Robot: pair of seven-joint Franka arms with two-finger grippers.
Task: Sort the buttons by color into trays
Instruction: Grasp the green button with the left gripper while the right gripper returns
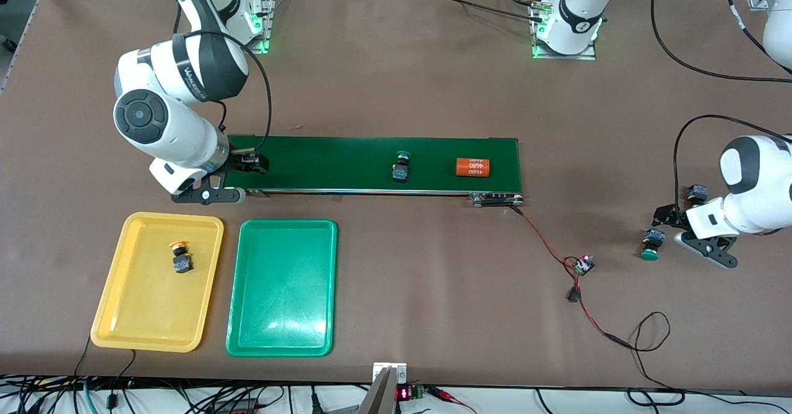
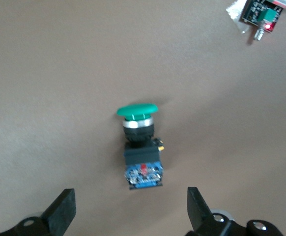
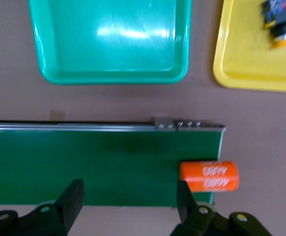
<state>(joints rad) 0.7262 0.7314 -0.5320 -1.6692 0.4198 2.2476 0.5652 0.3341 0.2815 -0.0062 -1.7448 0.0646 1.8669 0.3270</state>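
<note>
A green button (image 1: 401, 168) lies on the conveyor belt (image 1: 346, 160). Another green button (image 1: 649, 244) lies on the table at the left arm's end; it also shows in the left wrist view (image 2: 140, 142), cap pointing away from the fingers. My left gripper (image 1: 680, 234) (image 2: 130, 211) is open and empty, low beside this button. A third button (image 1: 698, 192) lies by the left arm, its cap hidden. A yellow button (image 1: 180, 257) (image 3: 279, 22) lies in the yellow tray (image 1: 124, 315) (image 3: 241, 69). The green tray (image 1: 281, 327) (image 3: 113, 73) holds nothing. My right gripper (image 1: 238, 176) (image 3: 130, 201) is open and empty over the belt's end.
An orange cylinder (image 1: 473, 167) printed 4680 lies on the belt toward the left arm's end. Another orange cylinder (image 3: 209, 176) lies at the belt's end under my right gripper. A small circuit board (image 1: 585, 264) (image 2: 261, 14) with red and black wires sits near the green button on the table.
</note>
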